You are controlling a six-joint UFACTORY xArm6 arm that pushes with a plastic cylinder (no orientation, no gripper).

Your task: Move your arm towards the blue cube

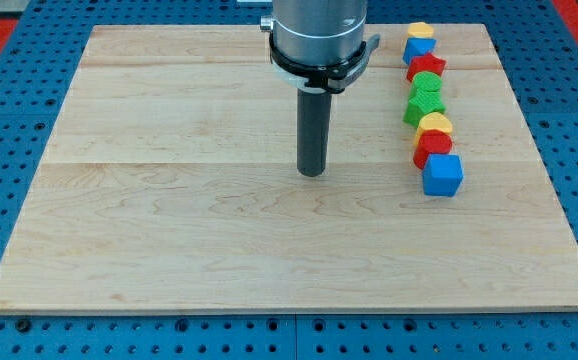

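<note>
The blue cube (443, 175) lies on the wooden board (169, 220) at the view's right, at the bottom end of a column of blocks. My tip (312, 173) rests on the board near the middle, well to the left of the blue cube and about level with it. Nothing touches the tip.
Above the blue cube a column of touching blocks runs to the view's top: a red block (432, 148), a yellow block (434, 124), two green blocks (424, 105) (427, 83), a red block (427, 66), a blue block (420, 48) and a yellow block (420, 31).
</note>
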